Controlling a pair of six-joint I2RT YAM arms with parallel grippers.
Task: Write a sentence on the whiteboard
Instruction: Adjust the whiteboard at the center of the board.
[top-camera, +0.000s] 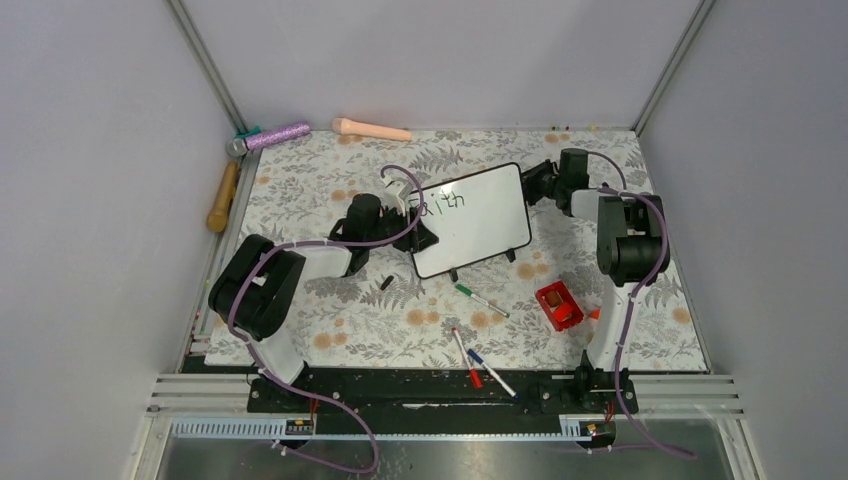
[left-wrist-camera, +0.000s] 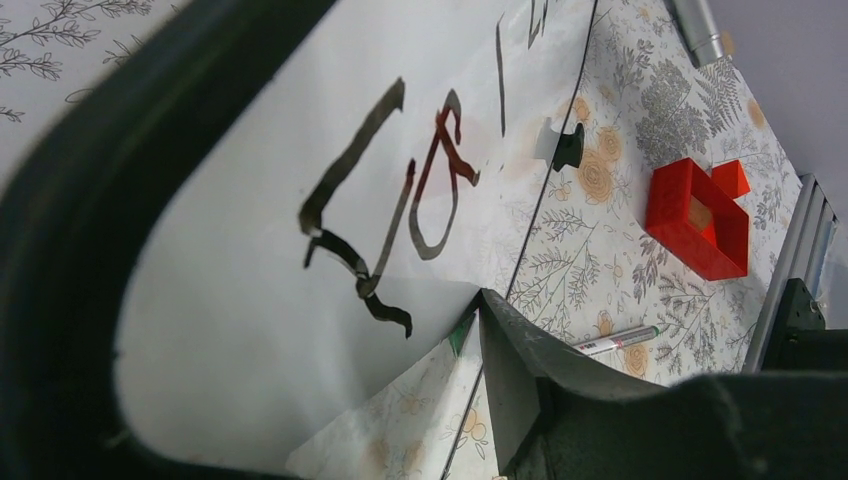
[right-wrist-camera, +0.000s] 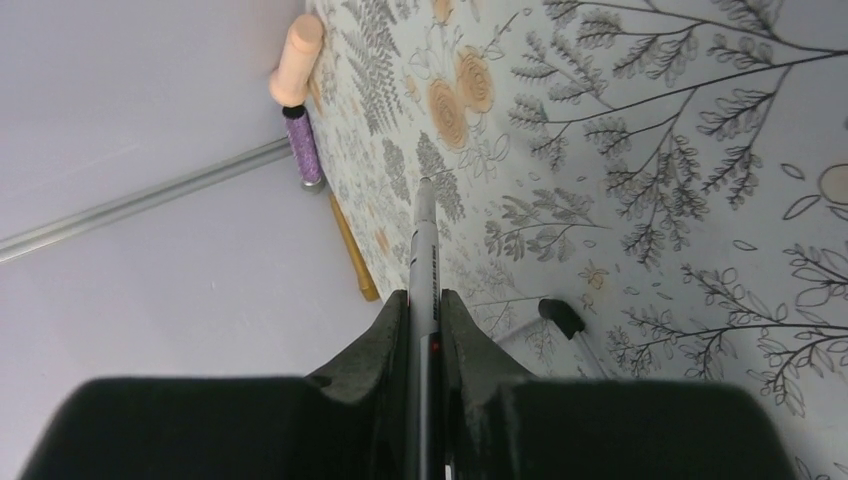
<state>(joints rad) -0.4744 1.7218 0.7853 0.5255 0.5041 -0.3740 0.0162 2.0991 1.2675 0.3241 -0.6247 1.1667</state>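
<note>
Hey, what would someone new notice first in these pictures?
The whiteboard at the table's centre, with "Faith" written in black at its top left. The left gripper sits at its left edge; the right gripper pinches its right edge.

The whiteboard (top-camera: 480, 225) is standing between both tools, its edge inside the left tool (top-camera: 418, 213); its right edge is sitting in the right tool (right-wrist-camera: 424, 305).

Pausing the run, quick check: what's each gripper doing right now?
Left gripper: closing on the whiteboard, at its left edge.
Right gripper: closed on the whiteboard's right edge.
</note>
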